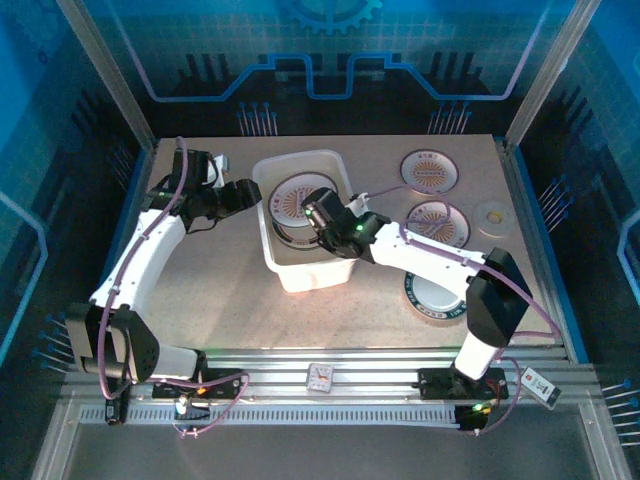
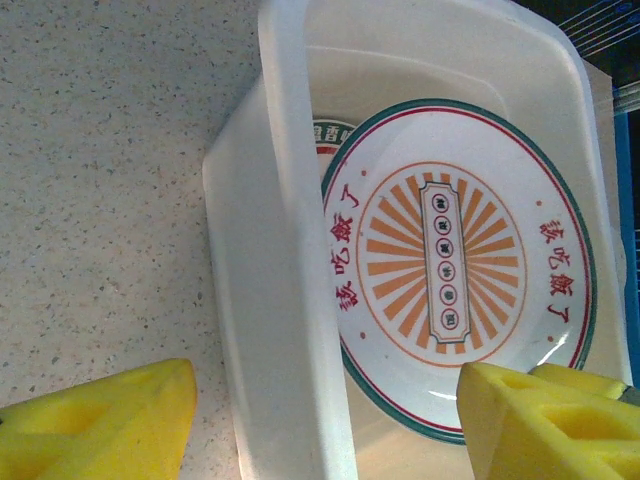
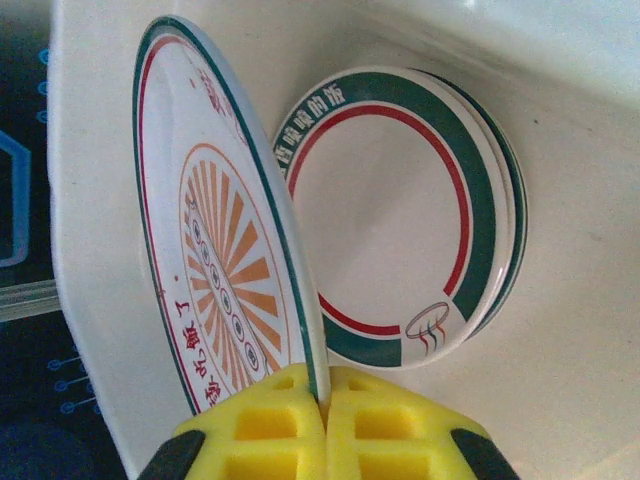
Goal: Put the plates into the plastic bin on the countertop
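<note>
Sunburst plate [image 3: 215, 280] clamped in right gripper [image 3: 323, 395]

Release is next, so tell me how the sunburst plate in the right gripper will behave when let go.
Probably stiff: the sunburst plate shows no bend though the right gripper pinches only its rim. Its glossy glaze looks slippery, so it may slide. Held on edge inside the plastic bin, it will likely tip flat onto the green-rimmed plate.

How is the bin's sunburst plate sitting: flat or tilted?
Tilted: the sunburst plate, rim pinched by the right gripper, stands at an angle to the green-rimmed plates flat on the bin floor.
</note>
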You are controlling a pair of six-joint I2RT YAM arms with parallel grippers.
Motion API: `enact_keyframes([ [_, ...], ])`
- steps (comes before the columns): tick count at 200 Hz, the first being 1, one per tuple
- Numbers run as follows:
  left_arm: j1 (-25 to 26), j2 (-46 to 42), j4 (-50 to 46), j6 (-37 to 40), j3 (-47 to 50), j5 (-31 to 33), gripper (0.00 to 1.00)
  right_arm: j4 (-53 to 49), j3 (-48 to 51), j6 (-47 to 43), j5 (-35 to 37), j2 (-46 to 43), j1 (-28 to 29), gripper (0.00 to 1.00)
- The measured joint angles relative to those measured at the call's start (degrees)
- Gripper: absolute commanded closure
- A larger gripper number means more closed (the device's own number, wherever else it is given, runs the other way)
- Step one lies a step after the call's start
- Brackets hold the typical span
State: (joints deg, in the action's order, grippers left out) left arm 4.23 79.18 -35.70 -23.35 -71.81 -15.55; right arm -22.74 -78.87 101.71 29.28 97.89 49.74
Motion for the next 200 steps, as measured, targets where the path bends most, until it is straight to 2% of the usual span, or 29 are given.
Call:
enact_keyframes([
  [58, -0.35, -0.07, -0.22, 1.46, 0.70, -0.68, 0.29, -2.54, -1.70, 3.93, -0.39, 3.91, 0.09, 1.00],
  [200, -1.51, -0.07, -1.42, 3.13, 0.72, -0.79, 0.29, -12.00, -14.45, 4.76, -1.27, 12.79, -2.56, 1.00],
])
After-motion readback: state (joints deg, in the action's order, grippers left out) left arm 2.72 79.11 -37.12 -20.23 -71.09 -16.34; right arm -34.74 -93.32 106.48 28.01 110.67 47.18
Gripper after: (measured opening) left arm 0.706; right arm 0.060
